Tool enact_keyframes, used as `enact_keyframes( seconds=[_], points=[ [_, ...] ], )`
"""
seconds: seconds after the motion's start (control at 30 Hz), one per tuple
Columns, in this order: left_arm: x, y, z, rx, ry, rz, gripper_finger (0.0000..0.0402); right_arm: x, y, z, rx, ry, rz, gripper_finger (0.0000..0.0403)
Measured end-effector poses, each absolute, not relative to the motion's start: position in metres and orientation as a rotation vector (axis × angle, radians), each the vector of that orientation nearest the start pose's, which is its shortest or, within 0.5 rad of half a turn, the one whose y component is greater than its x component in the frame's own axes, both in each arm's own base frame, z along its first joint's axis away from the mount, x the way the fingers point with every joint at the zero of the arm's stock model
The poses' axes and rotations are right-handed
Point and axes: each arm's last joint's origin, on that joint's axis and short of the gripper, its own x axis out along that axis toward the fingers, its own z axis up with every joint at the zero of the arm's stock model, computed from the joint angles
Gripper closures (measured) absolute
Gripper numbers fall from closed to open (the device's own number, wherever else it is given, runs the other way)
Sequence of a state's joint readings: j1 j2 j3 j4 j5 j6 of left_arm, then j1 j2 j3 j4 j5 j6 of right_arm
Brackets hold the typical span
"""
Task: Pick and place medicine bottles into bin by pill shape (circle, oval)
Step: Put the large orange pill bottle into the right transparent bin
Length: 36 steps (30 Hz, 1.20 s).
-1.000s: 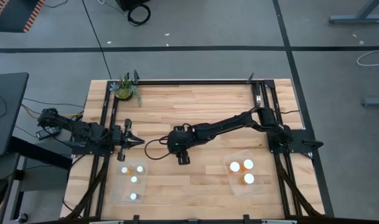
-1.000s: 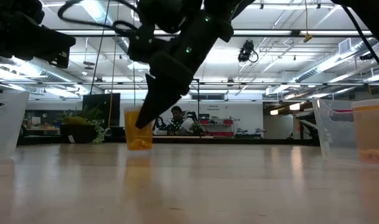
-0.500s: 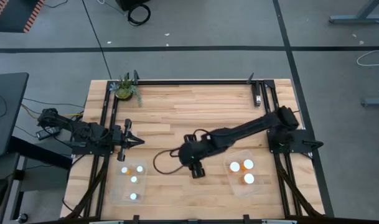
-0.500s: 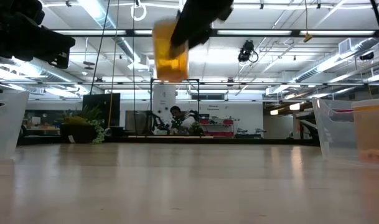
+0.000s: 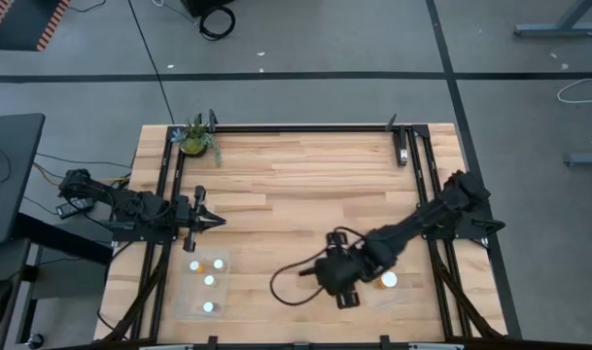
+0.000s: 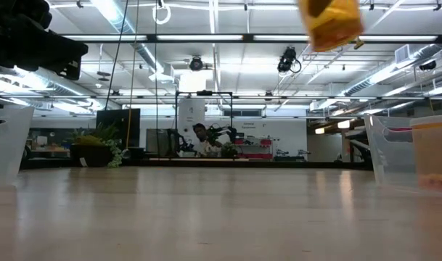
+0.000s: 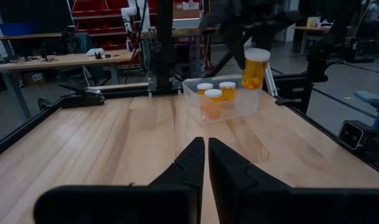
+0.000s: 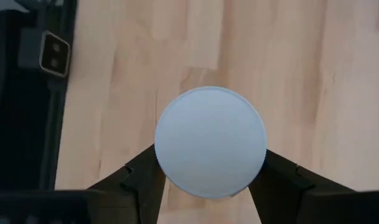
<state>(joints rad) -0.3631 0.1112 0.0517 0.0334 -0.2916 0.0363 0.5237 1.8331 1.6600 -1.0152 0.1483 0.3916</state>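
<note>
My right gripper (image 5: 347,296) is shut on a medicine bottle with an orange body (image 6: 329,22) and a round white cap (image 8: 211,142). It holds the bottle high above the table, just left of the clear right bin (image 5: 381,292). The left wrist view shows the bottle (image 7: 256,68) hanging beside that bin (image 7: 223,102), where three wide bottles stand. The clear left bin (image 5: 206,284) holds several narrower bottles. My left gripper (image 5: 204,222) waits shut at the table's left side, and its shut fingers show in its own view (image 7: 206,152). My right gripper pinches the bottle between its two fingers (image 8: 139,175), one on each opposite side of it just under the cap's rim (image 8: 159,163). The fingers come from above, pointing down. The bottle hangs cap up, a little tilted, lifted clear of the table.
A green potted plant (image 5: 195,139) stands at the far left corner. A black frame rail (image 5: 305,127) runs around the table. The bare wooden top (image 5: 305,185) lies between the bins and the far edge. The room behind holds benches and shelves.
My right gripper has lifted the orange bottle off the table's middle and carried it up, toward the table's right and near edges, to the right bin. The bottle has stayed in the hold, cap up.
</note>
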Motion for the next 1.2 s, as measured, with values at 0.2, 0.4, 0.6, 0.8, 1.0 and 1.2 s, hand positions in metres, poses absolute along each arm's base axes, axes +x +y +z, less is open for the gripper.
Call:
enact_keyframes(
  seconds=[0.2,0.4,0.6,0.8,1.0,1.2],
  points=[
    [0.098,-0.028,0.176,0.045,0.023,-0.072,0.0378,0.296,0.213,0.285,-0.044,1.182,-0.053,0.0196],
    [0.098,-0.028,0.176,0.045,0.023,-0.072,0.0369,0.264,0.237,0.284,-0.036,1.166,-0.194,0.0196],
    [0.098,-0.028,0.176,0.045,0.023,-0.072,0.0368,0.233,0.254,0.284,-0.027,1.129,-0.314,0.0196],
    [0.098,-0.028,0.176,0.045,0.023,-0.072,0.0376,0.210,0.261,0.284,0.004,1.101,-0.412,0.0198],
    [0.098,-0.028,0.176,0.045,0.023,-0.072,0.0370,0.201,0.265,0.277,0.026,1.062,-0.458,0.0199],
    [0.098,-0.028,0.176,0.045,0.023,-0.072,0.0367,0.199,0.258,0.246,0.075,1.106,-0.464,0.0199]
  ],
)
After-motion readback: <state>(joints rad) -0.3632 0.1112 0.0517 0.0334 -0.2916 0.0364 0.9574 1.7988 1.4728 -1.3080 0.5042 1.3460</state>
